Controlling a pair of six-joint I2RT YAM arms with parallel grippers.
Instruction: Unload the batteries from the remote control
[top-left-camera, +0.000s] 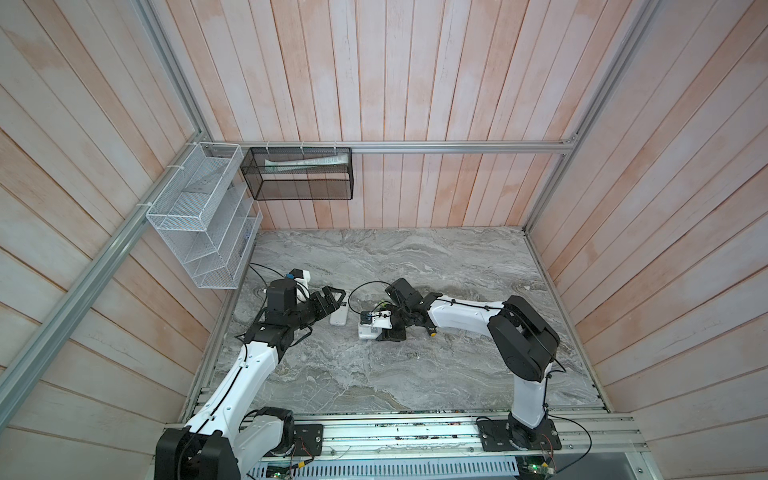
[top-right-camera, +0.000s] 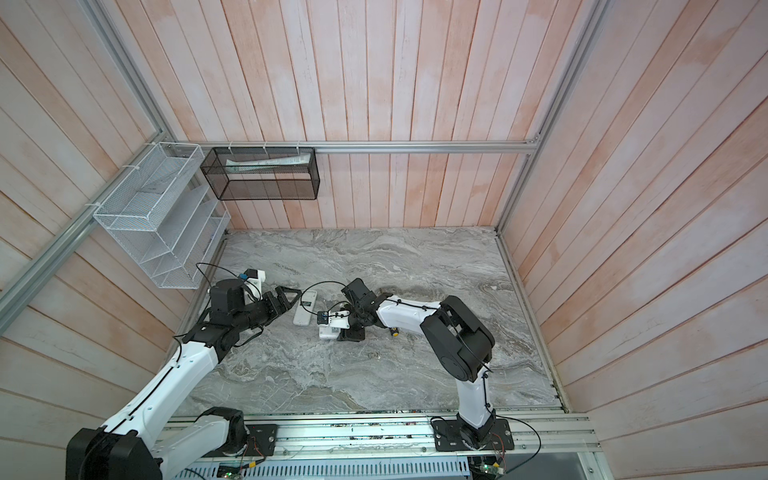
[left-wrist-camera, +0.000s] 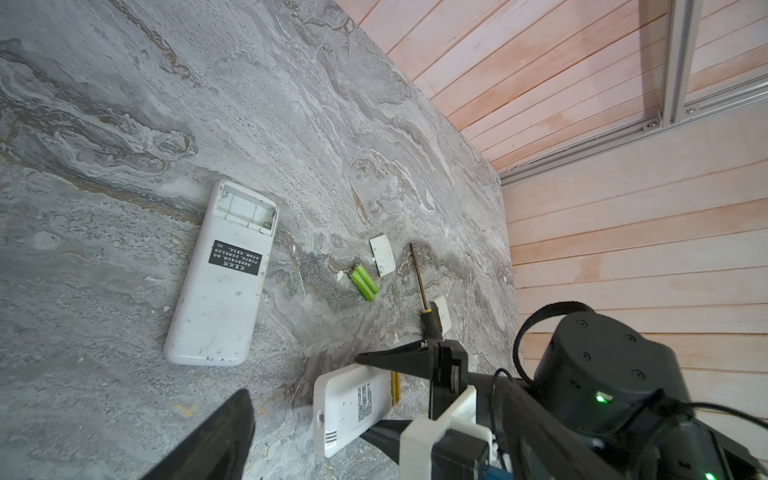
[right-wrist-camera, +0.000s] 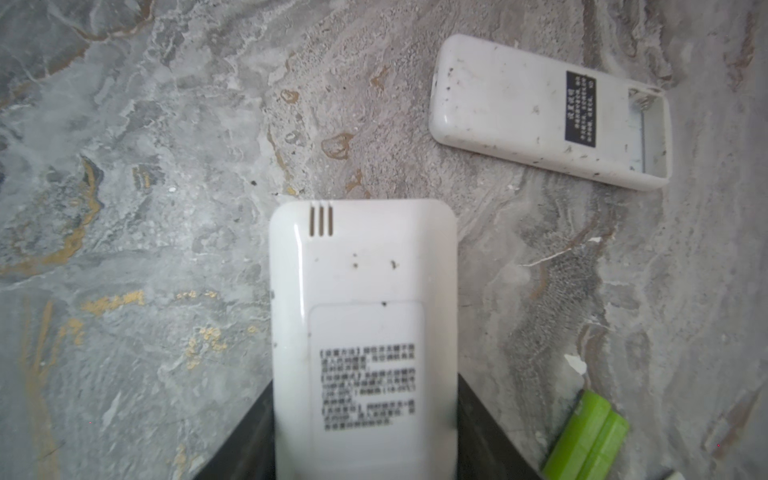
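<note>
Rear of held remote (right-wrist-camera: 361, 291) is cut off behind R gripper (right-wrist-camera: 365, 428). Thin yellow strip (left-wrist-camera: 395, 388) at its edge, can't tell what. Open remote (left-wrist-camera: 218, 274): batt. bay (left-wrist-camera: 248, 209) uncovered, bare inside. Lime batteries (left-wrist-camera: 364, 283) lie paired on table (left-wrist-camera: 124, 104), btwn open remote and screwdriver (left-wrist-camera: 420, 278). R gripper clamps held remote's sides. L gripper (top-left-camera: 333, 300) is spread wide, grips nothing.

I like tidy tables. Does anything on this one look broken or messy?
One white remote lies face down with its battery slot open and empty. A small white cover lies loose near two green batteries and a screwdriver. Nothing looks broken.
</note>
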